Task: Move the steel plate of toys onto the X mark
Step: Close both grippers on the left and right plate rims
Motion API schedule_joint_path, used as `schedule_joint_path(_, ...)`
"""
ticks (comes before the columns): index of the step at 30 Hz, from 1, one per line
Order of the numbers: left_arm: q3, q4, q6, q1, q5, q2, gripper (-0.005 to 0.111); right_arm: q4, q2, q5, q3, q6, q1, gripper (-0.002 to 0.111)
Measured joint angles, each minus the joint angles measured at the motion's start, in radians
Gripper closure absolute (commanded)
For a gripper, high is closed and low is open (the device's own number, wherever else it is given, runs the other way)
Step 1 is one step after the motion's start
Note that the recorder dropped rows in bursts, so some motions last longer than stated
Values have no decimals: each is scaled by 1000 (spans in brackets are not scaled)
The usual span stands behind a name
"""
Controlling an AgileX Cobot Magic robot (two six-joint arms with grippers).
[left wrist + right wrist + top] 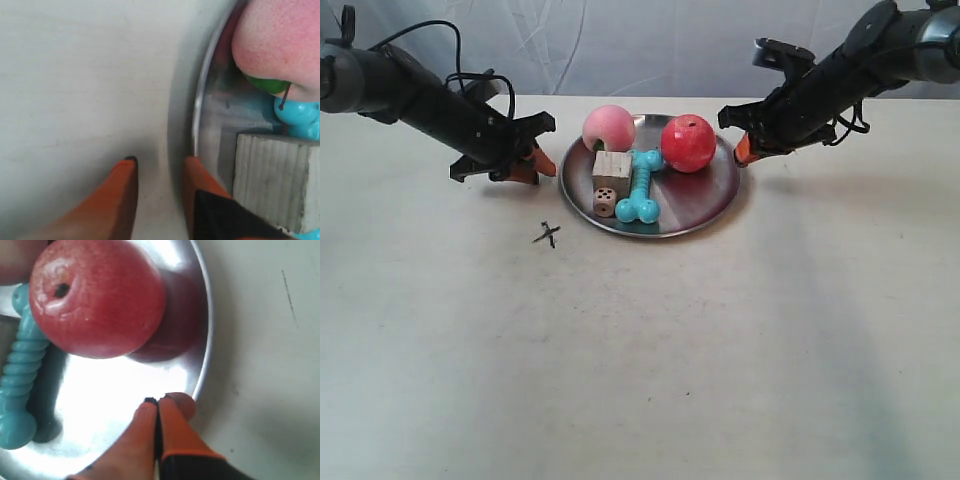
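Note:
The steel plate point(692, 203) lies at the table's far middle. It holds a pink ball point(608, 127), a red ball with a hole point(688, 143), a turquoise bone point(641, 188), a wooden cube point(611, 170) and a small die point(605, 201). The X mark point(547, 234) is on the table just off the plate's near-left edge. My left gripper point(160, 160) is open over bare table, one finger beside the plate's rim point(199, 100) near the cube point(275, 180). My right gripper point(159, 400) is shut just inside the rim point(207, 315), below the red ball point(95, 295), with nothing visible between its fingers.
The pale table point(640, 360) stretches wide toward the near side. Black arms reach in from both far corners, with a cable looping over the arm at the exterior view's left point(470, 80). A thin pen stroke point(288, 295) marks the table beyond the plate.

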Motion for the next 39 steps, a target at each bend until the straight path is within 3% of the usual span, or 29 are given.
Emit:
schedule_joint_path(4,0,-9,0,0,-7,5,75,-41,17,-7,-2,33,4,93)
schedule_joint_path(8,0,-11,0,0,-13,6,75,-44,26,-9,-2,50,4,71)
schedule_joint_path(10,0,-19,2,0,-17,7,75,-45,26,-9,-2,56,4,67)
schedule_joint_path(20,0,-80,17,-6,-33,21,75,-48,26,-34,-2,84,4,68)
schedule_joint_path(26,-2,-53,24,-71,-77,21,75,-14,67,-19,-2,121,4,68)
schedule_joint_path(31,-2,-46,24,-78,-90,21,77,69,107,10,-10,131,4,68)
schedule_joint_path(34,-10,-62,24,-79,-83,32,83,113,120,21,-18,135,0,81)
schedule_joint_path(37,-14,-71,22,-77,-85,40,95,113,126,23,-18,138,-7,105)
schedule_joint_path(39,-14,-71,20,-72,-87,42,107,120,131,16,-18,154,-13,109)
